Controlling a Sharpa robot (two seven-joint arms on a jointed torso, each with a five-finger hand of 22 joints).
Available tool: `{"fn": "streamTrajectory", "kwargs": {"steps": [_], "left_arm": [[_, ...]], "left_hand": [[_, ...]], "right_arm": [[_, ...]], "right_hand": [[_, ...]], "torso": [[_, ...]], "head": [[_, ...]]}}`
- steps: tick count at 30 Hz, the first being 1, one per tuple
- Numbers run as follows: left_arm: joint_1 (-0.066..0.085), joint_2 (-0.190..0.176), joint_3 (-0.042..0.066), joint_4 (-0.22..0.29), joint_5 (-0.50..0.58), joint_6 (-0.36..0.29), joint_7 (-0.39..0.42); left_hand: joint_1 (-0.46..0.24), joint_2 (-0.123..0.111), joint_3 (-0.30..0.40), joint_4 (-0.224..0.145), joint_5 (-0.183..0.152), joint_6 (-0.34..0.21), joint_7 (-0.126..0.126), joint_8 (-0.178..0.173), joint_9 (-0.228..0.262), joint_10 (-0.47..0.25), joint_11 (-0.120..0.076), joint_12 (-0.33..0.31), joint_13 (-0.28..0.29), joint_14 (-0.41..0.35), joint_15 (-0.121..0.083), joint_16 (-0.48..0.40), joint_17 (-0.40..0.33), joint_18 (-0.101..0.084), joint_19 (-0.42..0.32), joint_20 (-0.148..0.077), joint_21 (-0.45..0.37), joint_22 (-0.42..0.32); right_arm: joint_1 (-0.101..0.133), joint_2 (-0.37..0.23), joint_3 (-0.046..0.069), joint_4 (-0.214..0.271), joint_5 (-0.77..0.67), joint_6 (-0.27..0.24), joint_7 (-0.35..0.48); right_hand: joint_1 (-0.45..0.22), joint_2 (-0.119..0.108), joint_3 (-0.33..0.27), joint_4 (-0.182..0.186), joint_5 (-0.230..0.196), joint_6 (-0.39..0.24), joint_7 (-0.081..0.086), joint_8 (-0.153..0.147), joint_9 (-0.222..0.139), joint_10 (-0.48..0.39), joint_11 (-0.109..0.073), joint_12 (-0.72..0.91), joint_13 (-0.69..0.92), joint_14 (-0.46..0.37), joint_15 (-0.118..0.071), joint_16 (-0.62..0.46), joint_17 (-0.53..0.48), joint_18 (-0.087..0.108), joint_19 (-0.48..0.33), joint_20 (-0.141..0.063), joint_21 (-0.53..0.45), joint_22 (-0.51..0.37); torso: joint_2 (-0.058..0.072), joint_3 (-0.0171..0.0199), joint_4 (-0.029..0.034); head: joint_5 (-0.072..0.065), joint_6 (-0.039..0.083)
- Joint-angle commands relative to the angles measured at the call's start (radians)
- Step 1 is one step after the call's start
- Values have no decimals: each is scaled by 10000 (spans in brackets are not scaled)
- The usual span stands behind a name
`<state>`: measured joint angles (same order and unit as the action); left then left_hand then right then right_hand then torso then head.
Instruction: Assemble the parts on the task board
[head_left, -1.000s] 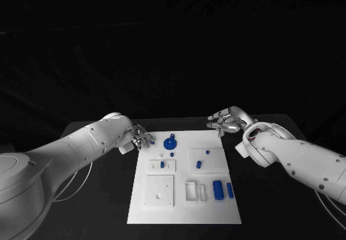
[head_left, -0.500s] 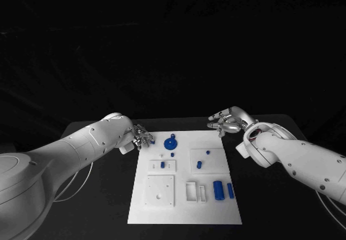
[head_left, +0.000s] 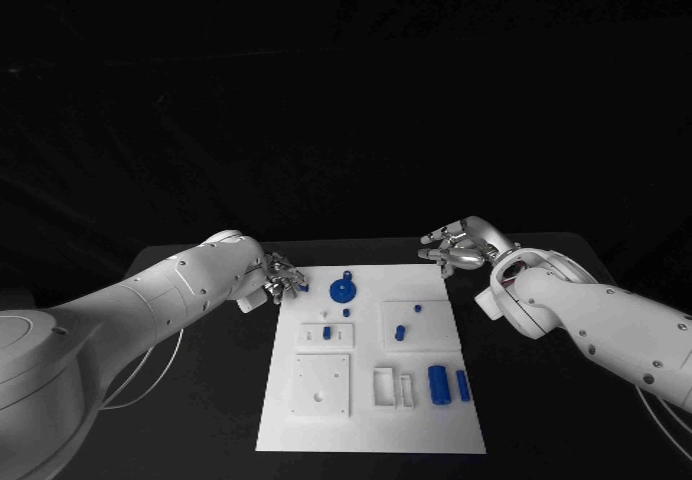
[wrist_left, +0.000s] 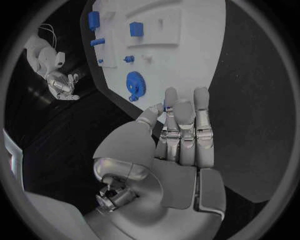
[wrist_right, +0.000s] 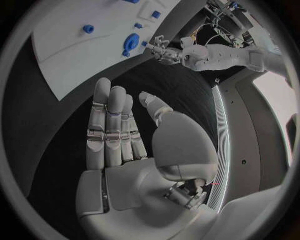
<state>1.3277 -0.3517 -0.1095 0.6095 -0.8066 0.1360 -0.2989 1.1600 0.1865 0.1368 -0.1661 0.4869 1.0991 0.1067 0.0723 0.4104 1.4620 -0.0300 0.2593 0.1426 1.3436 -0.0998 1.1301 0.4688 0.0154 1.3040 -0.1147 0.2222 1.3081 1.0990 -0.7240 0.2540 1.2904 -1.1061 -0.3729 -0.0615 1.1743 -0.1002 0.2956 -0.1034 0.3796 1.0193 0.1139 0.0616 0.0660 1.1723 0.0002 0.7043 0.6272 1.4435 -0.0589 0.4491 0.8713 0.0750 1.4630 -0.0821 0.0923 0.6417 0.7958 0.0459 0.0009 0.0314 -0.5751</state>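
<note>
**A:** Which hand sits nearer the round blue gear-like disc (head_left: 342, 291) at the far end of the flat white task board (head_left: 325, 425)?

**B:** The silver many-fingered left hand (head_left: 283, 279). It hangs just beside the board's far left corner, and the disc lies a short way off it, toward the board's middle. The silver right hand (head_left: 456, 246) hovers off the far right corner, well apart from the disc.

**A:** What are the hands doing?

**B:** The left holds a small blue piece; the right holds nothing. In the left wrist view the left hand's fingers (wrist_left: 185, 125) lie straight and side by side, thumb tip closed against the index finger, pointing at the board edge with the disc just beyond the tips. The right wrist view shows a flat, empty palm over the black table (wrist_right: 75, 100).

**A:** And the other parts?

**B:** From the head camera, two blue cylinders (head_left: 437, 382) lie near the board's near right, with their long axes running toward the robot. Small blue pegs (head_left: 398, 329) sit mid-board.

**A:** What does the wrist camera add?

**B:** The disc's toothed rim and a small blue piece touching its edge; overhead it reads as a plain blob. I judge the left hand better placed to reach it.
</note>
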Motion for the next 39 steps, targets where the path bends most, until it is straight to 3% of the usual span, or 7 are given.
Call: {"fn": "streamTrajectory", "kwargs": {"steps": [1,14,15,18,22,31,39], "left_arm": [[-14,-67,-8,154,313,-44,-208],[234,-705,-11,1315,492,-221,-463],[265,-810,-13,1494,585,-298,-502],[316,-1039,-19,1884,858,-486,-624],[363,-1401,-28,2549,989,-797,-803],[421,-2065,-94,4032,673,-1501,-1201],[422,-2376,-279,4975,493,-2033,-1416]], "left_hand": [[-29,-56,700,-623,76,736,-633,8,54,413,-62,-7,3,46,-3,-10,18,94,10,-60,35,178],[-155,-196,756,-693,395,895,-696,2,239,472,-118,191,48,143,-53,-13,166,77,40,-103,127,175],[-191,-247,744,-703,544,949,-718,7,257,489,-147,328,97,211,-77,-16,179,69,67,-124,148,175],[-445,-459,833,-814,1486,1201,-811,46,354,515,-222,730,223,413,-164,27,213,49,167,-206,238,191],[-762,-533,1052,-1058,1778,1355,-861,-35,584,518,-271,1100,223,532,-216,37,343,10,201,-271,401,186],[-880,-652,1066,-1107,2115,1478,-918,-19,762,529,-299,1371,203,643,-247,14,458,19,224,-296,546,183],[-1023,-725,1131,-1123,2379,1575,-960,-25,932,531,-302,1599,193,693,-271,4,547,10,231,-318,634,178]], "right_arm": [[2,-20,6,-29,68,57,55],[2,-79,7,-108,209,56,66],[2,-83,7,-140,241,58,71],[2,-84,7,-220,368,72,86],[2,-78,7,-354,563,79,100],[2,7,7,-738,750,96,152],[1,59,7,-891,881,149,208]], "right_hand": [[39,-62,-72,-4,54,-67,18,6,-11,-85,9,61,-12,64,4,-32,-8,24,286,60,32,-8],[33,-58,-76,10,60,-61,15,8,-10,-87,9,74,-8,69,1,-29,-6,25,290,58,57,-54],[33,-58,-76,10,60,-61,15,8,-10,-87,9,74,-8,69,1,-29,-6,25,290,58,57,-54],[33,-58,-76,10,60,-61,15,8,-10,-87,9,74,-8,69,1,-29,-6,25,290,58,57,-54],[27,-51,-76,22,70,-62,16,8,-10,-87,9,78,-7,69,-2,-29,-6,24,294,55,71,-77],[25,-44,-74,23,88,-76,19,9,-10,-91,10,81,-5,76,-5,-24,-2,24,299,51,82,-97],[28,-34,-58,19,134,-75,20,9,-10,-100,10,79,-4,72,-7,-26,-1,21,296,49,88,-112]], "torso": [[-2,-3,12],[-22,7,34],[-36,7,44],[-71,4,72],[-128,7,121],[-306,11,238],[-411,-10,296]], "head": [[37,-5],[119,16],[111,22],[96,-2],[82,-77],[51,-247],[67,-402]]}}
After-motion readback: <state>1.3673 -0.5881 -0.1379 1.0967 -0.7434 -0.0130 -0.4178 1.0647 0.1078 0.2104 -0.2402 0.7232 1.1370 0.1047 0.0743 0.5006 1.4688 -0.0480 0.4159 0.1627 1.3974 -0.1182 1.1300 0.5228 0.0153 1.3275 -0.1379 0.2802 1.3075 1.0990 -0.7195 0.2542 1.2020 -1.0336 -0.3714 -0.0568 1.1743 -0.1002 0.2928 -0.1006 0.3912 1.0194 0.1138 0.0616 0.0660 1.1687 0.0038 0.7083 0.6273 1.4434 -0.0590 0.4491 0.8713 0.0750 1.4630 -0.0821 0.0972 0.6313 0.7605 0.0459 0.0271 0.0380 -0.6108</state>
